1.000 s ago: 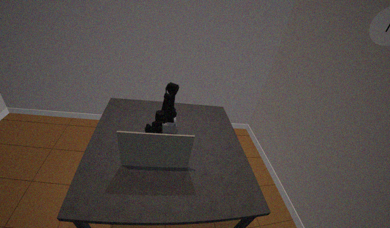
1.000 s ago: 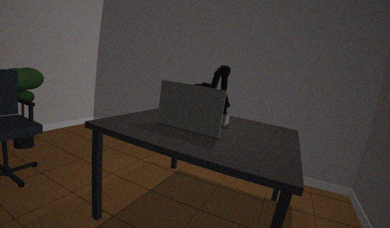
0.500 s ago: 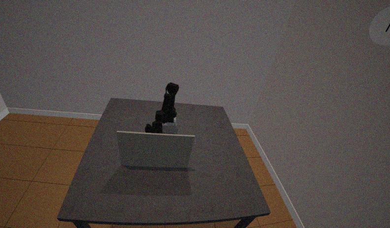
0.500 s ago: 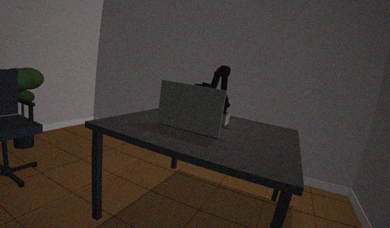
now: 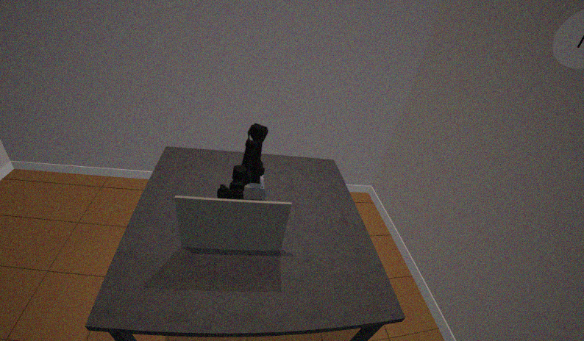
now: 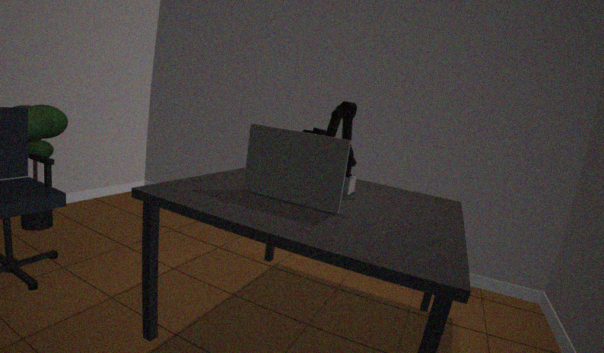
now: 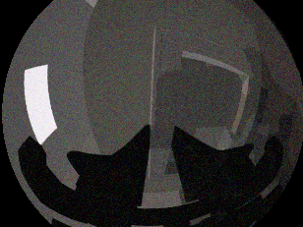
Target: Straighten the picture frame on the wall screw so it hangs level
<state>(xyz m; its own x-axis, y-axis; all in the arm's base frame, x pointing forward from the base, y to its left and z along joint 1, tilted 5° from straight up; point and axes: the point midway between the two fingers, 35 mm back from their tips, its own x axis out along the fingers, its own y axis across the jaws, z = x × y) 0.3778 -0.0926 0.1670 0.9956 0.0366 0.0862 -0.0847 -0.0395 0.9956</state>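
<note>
The picture frame (image 7: 216, 62) shows only in the wrist view, right of centre, with a pale bar and a darker picture inside. It is against the face of the upright grey board (image 5: 232, 226) (image 6: 297, 170) (image 7: 118, 87). My gripper (image 7: 159, 129) is open around the frame's near side bar, which runs between the two black fingertips. The top and exterior views see the board's back, so it hides the frame and my fingers. The screw and the notched strip are not visible. I cannot tell how far the frame tilts or whether it is lifted.
The board stands on the dark table (image 5: 328, 253) (image 6: 396, 232). My black arm (image 5: 252, 156) (image 6: 348, 122) rises behind it. A chair (image 6: 26, 197) and a green plant (image 6: 47, 120) stand left of the table. A bright white patch (image 7: 39, 102) shows in the wrist view.
</note>
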